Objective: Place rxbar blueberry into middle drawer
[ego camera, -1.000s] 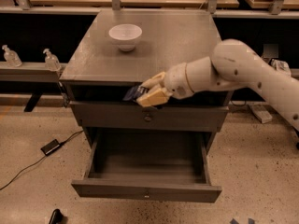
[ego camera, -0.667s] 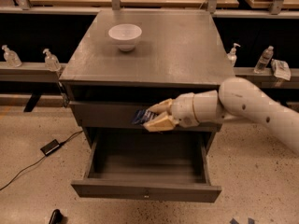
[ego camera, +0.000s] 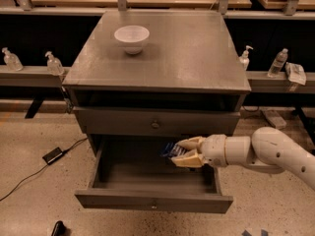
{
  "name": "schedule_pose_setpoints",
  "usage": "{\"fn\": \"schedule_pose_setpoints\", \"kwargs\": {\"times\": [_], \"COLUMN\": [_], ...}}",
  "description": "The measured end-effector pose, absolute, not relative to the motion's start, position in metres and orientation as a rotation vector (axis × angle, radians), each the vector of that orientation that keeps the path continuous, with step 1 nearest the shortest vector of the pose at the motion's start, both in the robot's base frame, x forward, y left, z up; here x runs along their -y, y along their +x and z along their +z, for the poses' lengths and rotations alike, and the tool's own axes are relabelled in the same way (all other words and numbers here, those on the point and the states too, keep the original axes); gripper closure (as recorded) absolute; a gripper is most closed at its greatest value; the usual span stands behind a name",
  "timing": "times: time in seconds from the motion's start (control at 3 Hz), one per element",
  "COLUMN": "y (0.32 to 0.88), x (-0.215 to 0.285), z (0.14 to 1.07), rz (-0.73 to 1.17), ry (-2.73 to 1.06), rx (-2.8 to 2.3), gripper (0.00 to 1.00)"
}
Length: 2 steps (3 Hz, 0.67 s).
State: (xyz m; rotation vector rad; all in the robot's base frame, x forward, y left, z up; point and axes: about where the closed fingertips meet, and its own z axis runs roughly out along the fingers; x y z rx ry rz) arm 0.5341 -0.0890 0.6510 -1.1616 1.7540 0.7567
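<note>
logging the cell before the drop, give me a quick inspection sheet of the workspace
surface: grey cabinet top, flat and level
job's things: rxbar blueberry held over the open middle drawer, not yet released
clutter: white bowl on the cabinet top, back left
grippers: gripper shut on the bar, over the drawer's right half
cables: black cable with adapter on the floor, left of the cabinet
surroundings: upper drawer front closed; bottles on ledges either side

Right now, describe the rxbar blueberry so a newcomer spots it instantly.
Start at the grey cabinet, then its pulled-out middle drawer. Above the open drawer, the gripper pinches the rxbar blueberry: a small dark-blue wrapper with pale markings, the only blue thing there.
</note>
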Motion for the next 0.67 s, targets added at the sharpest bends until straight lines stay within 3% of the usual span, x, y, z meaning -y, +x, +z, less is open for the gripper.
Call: {"fn": "schedule_pose_setpoints", "kwargs": {"times": [0.67], "y": [0.544], "x": [0.097], "z": [0.624], "rz": [0.778], "ry": [-1.148], "rx": [-1.762], "gripper": [1.0]}}
